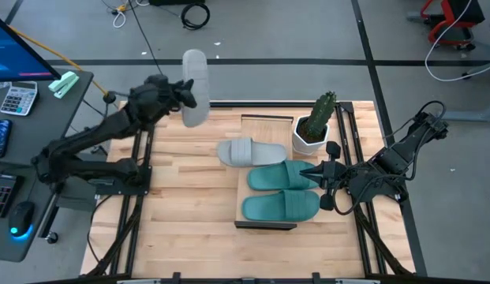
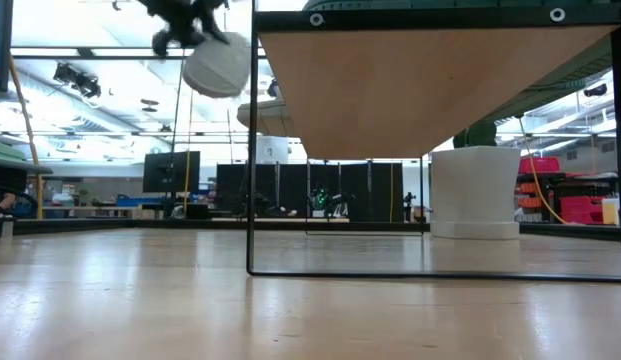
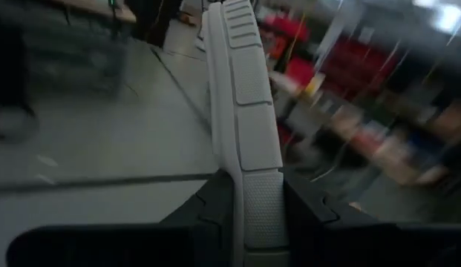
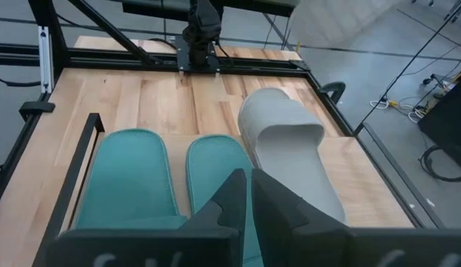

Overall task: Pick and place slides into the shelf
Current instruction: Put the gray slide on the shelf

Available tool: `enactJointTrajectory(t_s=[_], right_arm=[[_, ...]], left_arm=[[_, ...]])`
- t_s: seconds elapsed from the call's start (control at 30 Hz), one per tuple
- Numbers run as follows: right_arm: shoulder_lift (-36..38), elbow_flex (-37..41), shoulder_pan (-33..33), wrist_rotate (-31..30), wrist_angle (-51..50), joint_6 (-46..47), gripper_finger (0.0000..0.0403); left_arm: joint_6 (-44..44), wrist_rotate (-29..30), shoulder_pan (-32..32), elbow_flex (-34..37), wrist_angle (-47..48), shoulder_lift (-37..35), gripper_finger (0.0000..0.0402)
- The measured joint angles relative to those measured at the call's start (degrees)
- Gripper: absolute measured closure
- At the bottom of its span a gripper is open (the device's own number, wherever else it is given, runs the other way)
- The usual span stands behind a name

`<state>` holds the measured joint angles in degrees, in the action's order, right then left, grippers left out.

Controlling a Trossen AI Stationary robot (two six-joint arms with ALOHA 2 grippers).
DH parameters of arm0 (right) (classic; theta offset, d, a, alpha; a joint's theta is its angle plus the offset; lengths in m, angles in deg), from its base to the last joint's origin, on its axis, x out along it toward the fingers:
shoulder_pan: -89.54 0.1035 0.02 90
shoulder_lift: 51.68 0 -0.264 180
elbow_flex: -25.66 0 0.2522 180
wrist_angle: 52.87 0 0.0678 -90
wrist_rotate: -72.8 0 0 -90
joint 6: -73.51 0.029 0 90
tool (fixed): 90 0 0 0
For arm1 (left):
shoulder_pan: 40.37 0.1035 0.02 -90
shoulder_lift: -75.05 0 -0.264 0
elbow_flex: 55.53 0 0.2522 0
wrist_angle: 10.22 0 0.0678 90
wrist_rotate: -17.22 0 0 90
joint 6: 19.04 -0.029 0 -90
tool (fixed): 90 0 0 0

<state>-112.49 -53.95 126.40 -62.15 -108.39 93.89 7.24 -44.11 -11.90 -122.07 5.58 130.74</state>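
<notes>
The left gripper (image 1: 184,96) pinches a grey slide (image 1: 195,87) by its sole edge, aloft past the table's far edge. It looks light, rubbery, bendy; gripping mid-sole seems steadier. The right gripper (image 1: 319,177), closed and empty, waits by the shelf (image 1: 264,226).

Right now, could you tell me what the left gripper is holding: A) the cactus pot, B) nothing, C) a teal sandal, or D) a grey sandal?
D: the left gripper is clamped on a grey sandal, raised above the table's far edge.
</notes>
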Motion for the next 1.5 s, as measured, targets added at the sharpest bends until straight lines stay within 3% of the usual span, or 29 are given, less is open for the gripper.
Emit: enactJointTrajectory(t_s=[0.2,0.33,0.4,0.8,0.97,1.2,1.37,1.5], right_arm=[[0.0,0.0,0.02,0.0,0.0,-0.11,0.0373],[0.0,0.0,-0.06,-0.02,0.02,-0.92,0.0373],[0.0,0.01,-0.55,0.01,0.02,-0.99,0.0373],[0.0,0.0,-4.3,-0.05,5.23,-4.75,0.0373],[0.0,0.0,-4.63,-0.05,8.6,-7.38,0.0373],[0.0,0.0,-4.67,-0.03,11.93,-8.61,0.0373],[0.0,0.0,-6.15,0.55,17.45,-17.24,0.0373],[0.01,0.0,-8.4,5.73,18.61,-27.66,0.036]], left_arm=[[-16.74,11.96,-7.06,-20.22,21.23,7.41,0.0316],[-25.94,21.81,-12.86,-26.77,27.43,12.67,0.0316],[-30.83,22.9,-15.77,-28.27,27.22,15.38,0.0316],[-63.15,23.11,-26.9,-28.85,16.75,27.99,0.0317],[-64.48,14.46,-27.21,-28.85,12.81,28.85,0.0317],[-64.94,11.81,-25.99,-28.85,11.65,28.85,0.0317],[-65.13,9.03,-26.17,-28.86,11.53,29.74,0.0317],[-65.89,8.8,-26.88,-28.85,11.52,30.69,0.0317]])
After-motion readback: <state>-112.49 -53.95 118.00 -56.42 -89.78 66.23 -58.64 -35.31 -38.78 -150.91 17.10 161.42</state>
